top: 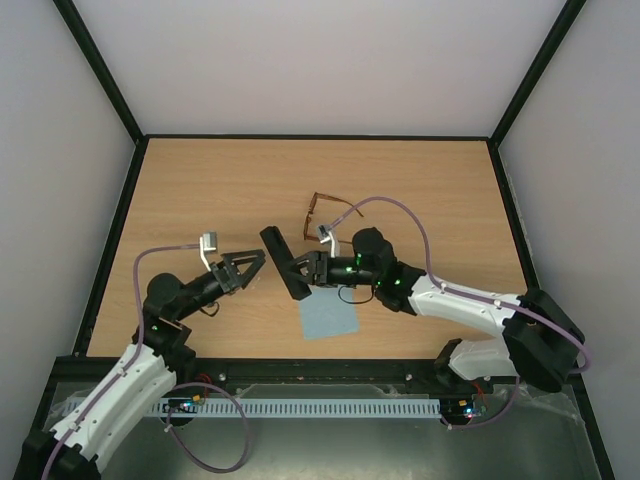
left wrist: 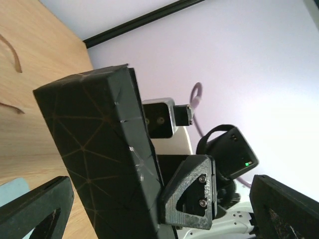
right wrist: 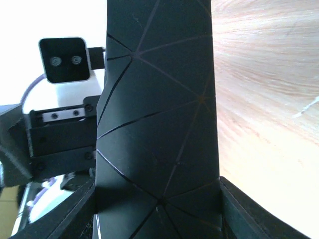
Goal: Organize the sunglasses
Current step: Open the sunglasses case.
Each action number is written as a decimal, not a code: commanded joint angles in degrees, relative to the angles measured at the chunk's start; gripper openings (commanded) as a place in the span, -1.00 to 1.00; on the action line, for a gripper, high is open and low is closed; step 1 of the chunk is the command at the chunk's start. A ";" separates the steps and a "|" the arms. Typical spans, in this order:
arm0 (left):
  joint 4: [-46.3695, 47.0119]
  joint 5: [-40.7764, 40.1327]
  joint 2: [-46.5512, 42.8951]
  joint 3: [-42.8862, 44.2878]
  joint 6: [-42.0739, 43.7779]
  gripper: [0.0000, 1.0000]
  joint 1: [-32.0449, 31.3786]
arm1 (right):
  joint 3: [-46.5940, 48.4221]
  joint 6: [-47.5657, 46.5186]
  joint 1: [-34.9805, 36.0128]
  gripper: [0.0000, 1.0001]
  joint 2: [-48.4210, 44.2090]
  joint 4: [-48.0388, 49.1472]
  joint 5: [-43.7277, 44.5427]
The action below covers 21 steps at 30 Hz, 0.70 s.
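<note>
The sunglasses (top: 331, 211), with a thin brown frame, lie on the table beyond the right gripper; their brown temple arms show at the left edge of the left wrist view (left wrist: 15, 56). My right gripper (top: 306, 268) is shut on the black oblong case (top: 283, 262), which fills the right wrist view (right wrist: 159, 124) between its fingers (right wrist: 259, 211). My left gripper (top: 254, 266) is open just left of the case, holding nothing. In the left wrist view the case (left wrist: 99, 149) stands ahead between its spread fingers (left wrist: 35, 211).
A light blue-grey cloth (top: 328, 318) lies flat on the wooden table (top: 200, 190) just near of the case, and shows at the left edge of the left wrist view (left wrist: 10, 191). Black rails edge the table.
</note>
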 commanded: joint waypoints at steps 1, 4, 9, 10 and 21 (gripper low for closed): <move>8.61 0.76 -0.43 -2.32 -2.88 0.99 -0.46 | -4.32 12.12 -1.04 0.08 -1.67 20.53 -8.05; 9.57 0.73 0.39 -2.62 -3.00 0.99 -0.93 | -6.16 17.32 -1.08 0.07 -0.66 28.23 -9.85; 10.05 -0.55 2.71 -2.27 -2.06 0.99 -2.60 | -7.65 22.45 -1.09 0.06 1.34 36.09 -10.75; 10.11 -0.99 3.27 -2.26 -1.82 0.99 -3.12 | -7.76 22.85 -1.13 0.06 1.65 36.88 -10.78; 12.07 -4.25 8.21 -0.94 -0.77 0.95 -6.20 | -8.07 21.19 -1.08 0.04 3.73 36.13 -10.46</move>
